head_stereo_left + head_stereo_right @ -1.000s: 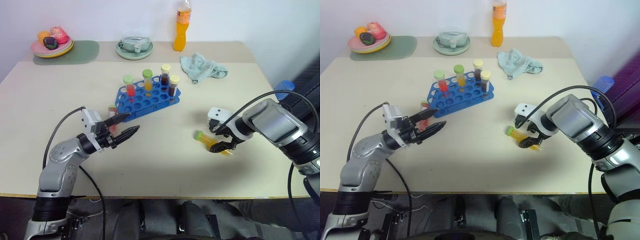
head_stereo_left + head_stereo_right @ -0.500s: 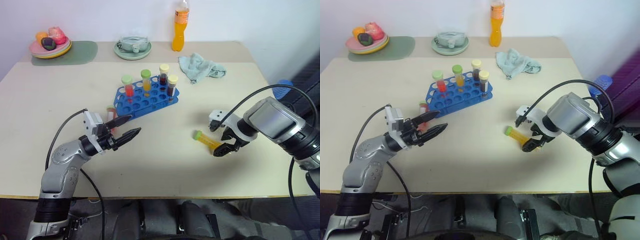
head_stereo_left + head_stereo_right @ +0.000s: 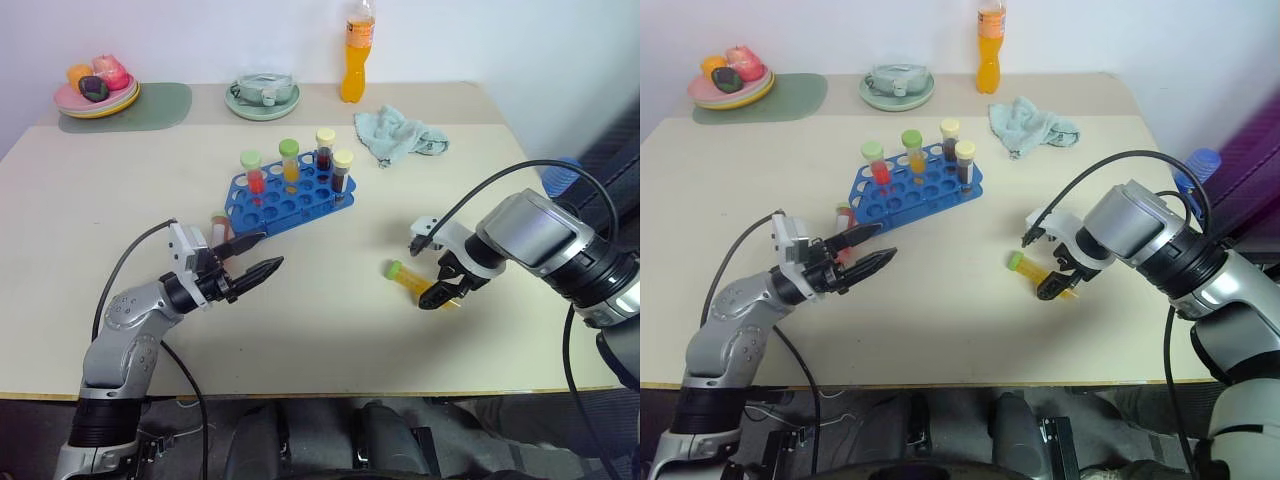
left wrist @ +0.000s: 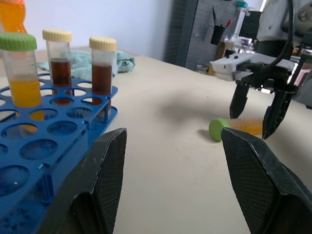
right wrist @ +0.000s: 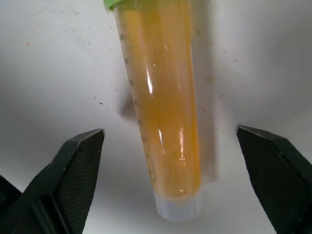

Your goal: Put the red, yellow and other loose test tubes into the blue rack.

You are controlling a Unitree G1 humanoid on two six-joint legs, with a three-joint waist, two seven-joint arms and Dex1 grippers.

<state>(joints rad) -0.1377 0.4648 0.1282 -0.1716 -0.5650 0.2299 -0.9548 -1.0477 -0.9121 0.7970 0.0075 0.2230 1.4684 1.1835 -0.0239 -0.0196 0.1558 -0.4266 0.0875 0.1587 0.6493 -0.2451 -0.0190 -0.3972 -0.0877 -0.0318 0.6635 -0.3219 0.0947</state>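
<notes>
table [image 3: 330, 330]: beige (matte) | wall [image 3: 520, 40]: plain white

Red tube [image 3: 219, 230] half hidden behind left tool [image 3: 255, 254] fingers.

Beige table [image 3: 330, 330]: blue rack [image 3: 290, 197], yellow tube [image 3: 418, 283], cloth [image 3: 400, 134], bottle [image 3: 356, 52], plates [image 3: 95, 96].

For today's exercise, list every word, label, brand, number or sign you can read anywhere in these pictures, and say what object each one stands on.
"45": beside the graduation marks printed on the lying yellow-orange tube, near its green cap; the other figures along that scale are too faint to read.
Label on the orange drink bottle: too small to read.
Red tube beside the blue rack: no readable text.
Nothing else carries readable text.
</notes>
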